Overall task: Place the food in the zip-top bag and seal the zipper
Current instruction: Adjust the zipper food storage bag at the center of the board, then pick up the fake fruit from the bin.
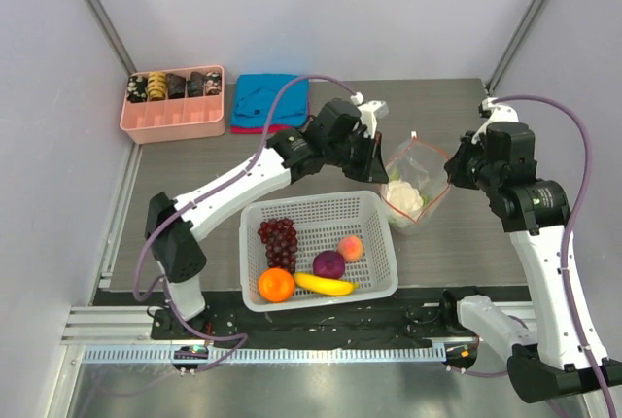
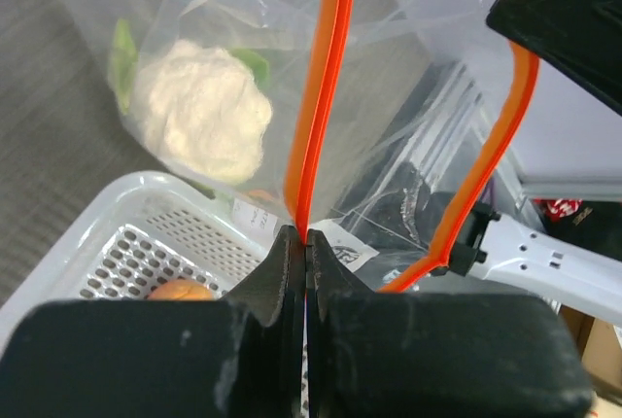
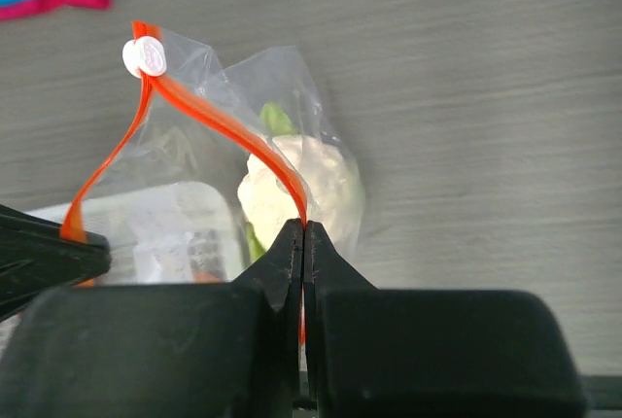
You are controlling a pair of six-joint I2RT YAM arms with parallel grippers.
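Left pincer [image 2: 305,236] and right pincer [image 3: 303,226] are clamped on the zipper [image 2: 314,117]; cauliflower [image 2: 199,112] is contained in the bag [image 1: 430,170] beside the basket [image 1: 311,202].

Between the matt, grainy black left jaws runs the smooth orange-red plastic zipper [image 2: 316,117] of the clear, glossy, crinkled zip-top bag [image 2: 408,117]. Beside them is a white perforated plastic basket [image 2: 131,188]. Beyond the right jaws lies a matt grey wood-grain surface [image 3: 486,97].
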